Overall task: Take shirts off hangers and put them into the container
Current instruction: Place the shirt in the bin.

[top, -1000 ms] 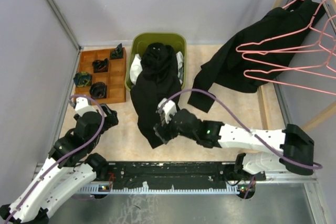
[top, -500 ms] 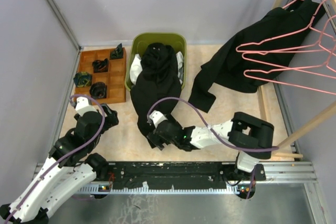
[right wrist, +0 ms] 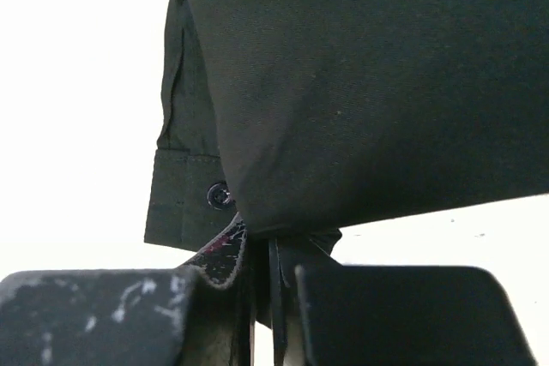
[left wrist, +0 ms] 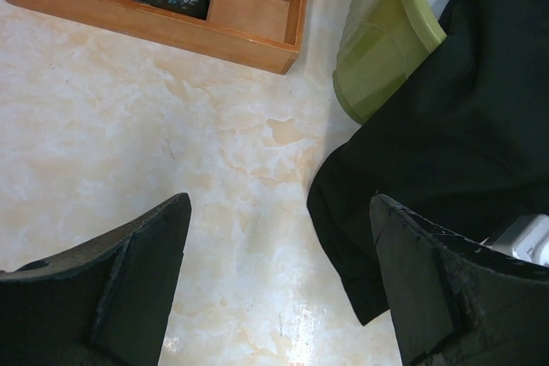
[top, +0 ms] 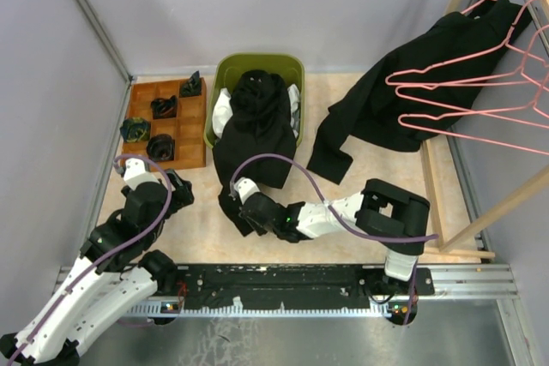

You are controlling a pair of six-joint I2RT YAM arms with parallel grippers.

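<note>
Cloth filled the olive-green rectangular plastic tub (top: 257, 58) at the back of the pale marbled table (top: 197, 220). A floppy black cloth shirt (top: 257, 126) lay heaped in the tub and hung over its near rim, with its lower part trailing across the tabletop on the tub's near side. A white cloth shirt (top: 222, 111) showed inside the tub along its left wall, partly under the black one.

The right gripper (right wrist: 273, 250) lay low over the table on the near side of the tub, at the trailing end of that black shirt. In the right wrist view its jaws stood pressed together with a fold of the black fabric pinched between them. A cuff with a dark button (right wrist: 220, 195) hung just beyond the fingertips.

The left gripper (left wrist: 280, 203) hovered to the near left of the tub. Its two dark fingers were spread wide with nothing between them and only bare tabletop beneath. The shirt's edge and the tub's near-left corner sat just past its right finger.

A brown wooden compartment tray (top: 190, 126) stood just left of the tub, apart from it, with small dark objects (top: 164, 107) in several compartments. Well to the right of the tub, a second black cloth shirt (top: 403, 100) hung on thin pink wire hangers (top: 480, 109) beside a light wooden rack pole (top: 506, 203). One sleeve drooped on the side nearest the tub without touching it.
</note>
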